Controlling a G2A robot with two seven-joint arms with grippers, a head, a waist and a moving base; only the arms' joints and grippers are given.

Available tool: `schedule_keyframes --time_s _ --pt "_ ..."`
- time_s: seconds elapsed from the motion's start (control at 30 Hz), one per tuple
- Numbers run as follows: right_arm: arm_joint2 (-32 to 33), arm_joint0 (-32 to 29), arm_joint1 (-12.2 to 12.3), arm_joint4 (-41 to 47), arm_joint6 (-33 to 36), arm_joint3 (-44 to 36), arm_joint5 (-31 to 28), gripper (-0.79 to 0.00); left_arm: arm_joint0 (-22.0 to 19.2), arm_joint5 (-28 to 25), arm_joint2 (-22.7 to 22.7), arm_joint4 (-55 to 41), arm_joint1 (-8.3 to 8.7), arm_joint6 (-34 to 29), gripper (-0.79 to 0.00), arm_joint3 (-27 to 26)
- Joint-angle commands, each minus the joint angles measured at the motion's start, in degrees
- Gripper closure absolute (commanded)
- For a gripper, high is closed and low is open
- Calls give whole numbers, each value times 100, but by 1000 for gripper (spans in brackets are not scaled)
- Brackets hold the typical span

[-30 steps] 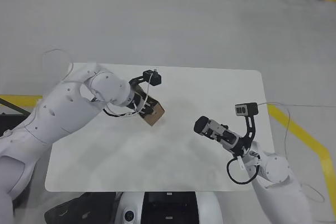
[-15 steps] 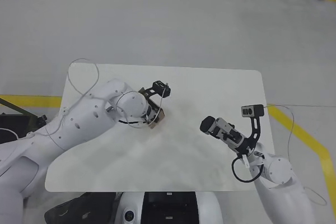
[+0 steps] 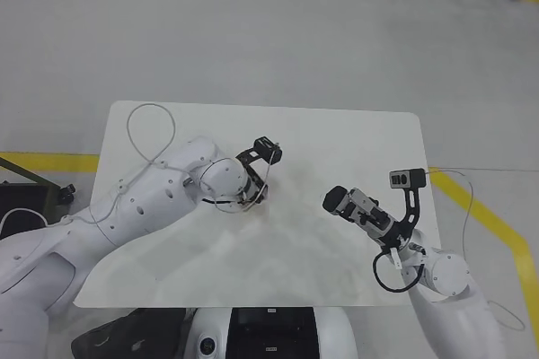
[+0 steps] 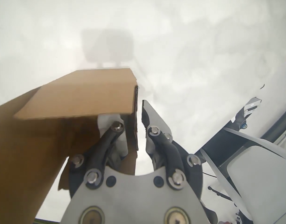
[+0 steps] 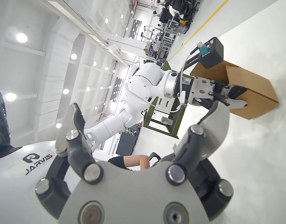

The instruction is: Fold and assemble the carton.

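One brown carton (image 5: 255, 92) sits on the white table (image 3: 341, 135), near its middle and a little towards the left arm's side. In the right wrist view its lower edge rests on the tabletop and its open end faces the left arm. Its visible faces are plain brown cardboard, and a flap (image 4: 75, 94) lies across the top in the left wrist view.

The left claw (image 4: 131, 113) is opening around one wall of the carton, with one finger inside the box and the other (image 4: 154, 122) outside, along the cut edge of the cardboard. From above, this claw (image 3: 254, 193) covers most of the carton.

The right claw (image 5: 147, 110) is spread wide with nothing between its fingers. It hangs over the table's right side (image 3: 334, 199), well apart from the carton and pointing towards it.
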Motion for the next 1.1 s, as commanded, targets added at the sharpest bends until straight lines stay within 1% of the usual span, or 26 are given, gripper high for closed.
schedule_keyframes --time_s 0.0,0.17,0.4,0.5,0.6,0.73,0.83,0.87,0.9,0.93,1.07 --pt "-9 2 1 1 -22 5 11 -785 19 -80 -129 -116 26 -2 -785 -46" --pt "-23 0 6 20 -53 1 8 -785 152 -353 -600 -432 177 -7 -785 -333" --pt "-34 -15 17 98 13 -37 -45 -785 600 -884 -1581 -925 560 -113 -785 -960" --pt "-25 -19 24 158 57 -38 -70 -785 853 -1217 -1975 -1132 719 -268 -785 -1223" --pt "-18 -17 31 206 107 -29 -88 -785 1076 -1631 -2290 -1188 842 -322 -785 -1391" --pt "5 -20 40 284 153 -18 -109 -785 1277 -2133 -2572 -1140 947 -340 -785 -1542" --pt "31 -16 48 398 215 12 -130 -785 1356 -2538 -2727 -1010 1000 -333 -785 -1667" --pt "38 -14 51 430 241 23 -136 -785 1379 -2664 -2764 -960 1015 -341 -754 -1703" --pt "44 -9 53 472 267 34 -145 -785 1384 -2797 -2799 -850 1029 -367 -760 -1754" --pt "54 -4 56 498 290 48 -152 -785 1389 -2956 -2818 -712 1043 -407 -785 -1810" --pt "65 28 65 601 399 87 -175 -785 1416 -3450 -2870 -303 1088 -530 -785 -1951"
